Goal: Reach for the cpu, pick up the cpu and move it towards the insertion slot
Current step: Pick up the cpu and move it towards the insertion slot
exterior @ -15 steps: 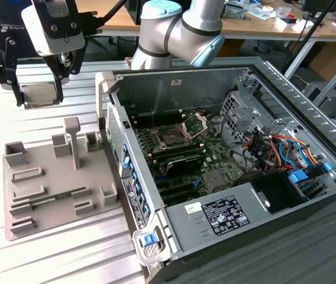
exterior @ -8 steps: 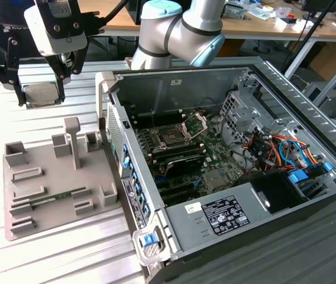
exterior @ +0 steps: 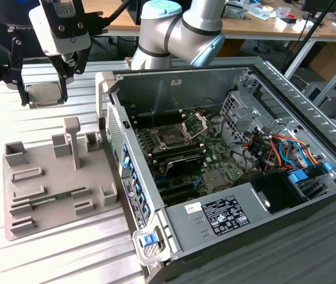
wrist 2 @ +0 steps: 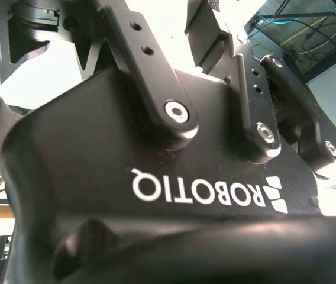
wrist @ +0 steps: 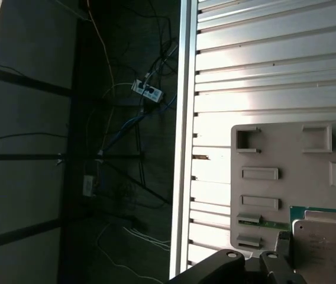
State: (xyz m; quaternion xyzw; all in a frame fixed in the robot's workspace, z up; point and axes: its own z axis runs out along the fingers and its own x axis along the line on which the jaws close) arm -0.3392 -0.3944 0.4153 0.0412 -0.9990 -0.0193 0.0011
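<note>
The cpu (exterior: 44, 94), a pale silvery square chip, hangs above the slatted table at the exterior view's upper left. My gripper (exterior: 45, 87) is shut on it, with dark fingers at its two sides. In the first wrist view the cpu (wrist: 328, 248) sits close to the camera beside a fingertip (wrist: 281, 245) and overlaps the grey fixture below. The insertion slot (exterior: 171, 137), a square socket with a dark centre, lies inside the open computer case, and its silver hinged frame (exterior: 194, 124) stands raised. The slot is well to the exterior view's right of the gripper.
A grey fixture tray (exterior: 49, 177) with posts and pockets lies on the table and holds a green memory stick (exterior: 55, 197). The case wall (exterior: 106, 94) rises between the gripper and the motherboard. Cables and a drive cage (exterior: 274, 148) fill the case's right side. In the first wrist view the table edge (wrist: 183, 148) drops to the floor.
</note>
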